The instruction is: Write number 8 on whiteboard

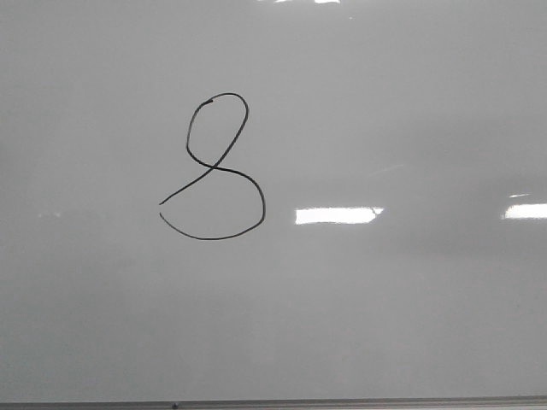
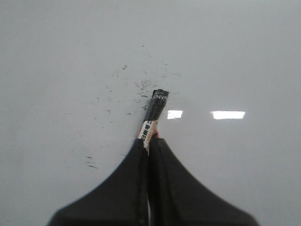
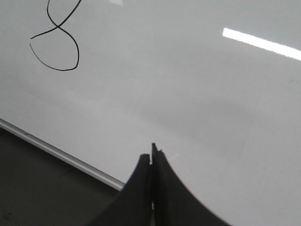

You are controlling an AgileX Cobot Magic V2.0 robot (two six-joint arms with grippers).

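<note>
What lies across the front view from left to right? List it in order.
The number 8 → a bright rectangular light reflection → a second reflection at the right edge, all on the whiteboard. Neither gripper shows in this view.

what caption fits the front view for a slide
Hand-drawn black number 8 on the glossy whiteboard, lower loop left slightly open.

Black number 8 (image 1: 214, 167) on glossy grey-white whiteboard (image 1: 385, 325).
</note>
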